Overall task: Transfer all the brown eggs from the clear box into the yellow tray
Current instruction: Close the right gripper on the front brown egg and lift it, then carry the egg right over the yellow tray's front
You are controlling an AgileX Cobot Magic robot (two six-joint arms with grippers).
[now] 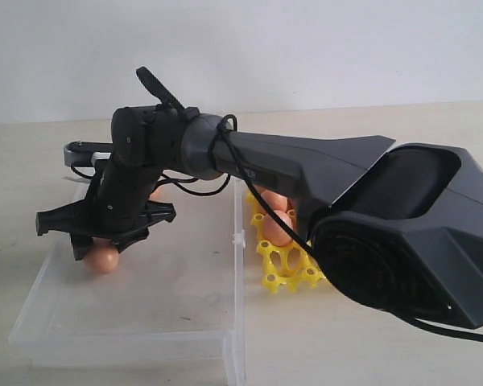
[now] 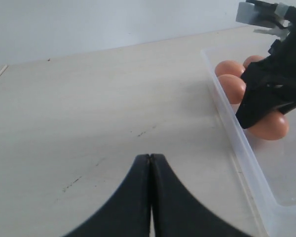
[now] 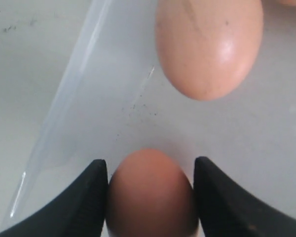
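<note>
Currently your right gripper [image 1: 105, 243] reaches across from the right of the exterior view and points down into the box [image 1: 185, 322], near its far left part. Its fingers [image 3: 96, 197] stand on either side of one egg [image 3: 150, 195]. In the right wrist view you can see no gap between that egg and either finger. Whether they press it or only touch it, you cannot tell. In the exterior view the egg sits low under the gripper, at the level of the box floor.

Other eggs [image 2: 229, 69] lie in the box close by. Your left wrist view shows three of them grouped near the box wall, just beyond the right gripper. Your right wrist view shows one just ahead of the fingers, apart from the egg between them. The floor around them is bare clear plastic with a few dark specks.

The tray [image 1: 286, 273] rests on the table [image 2: 89, 98] just beside the box, on its right in the exterior view. Your right arm [image 1: 306, 173] hides most of it, so only a corner of the yellow grid shows. At least two tray eggs [image 1: 275, 229] sit in its cups, partly hidden by the arm. How many more it holds you cannot see.

Your left gripper [image 2: 150, 157] is closed tip to tip with nothing between the fingers. It is over bare table outside the box, near the box's wall and well apart from the eggs.
</note>
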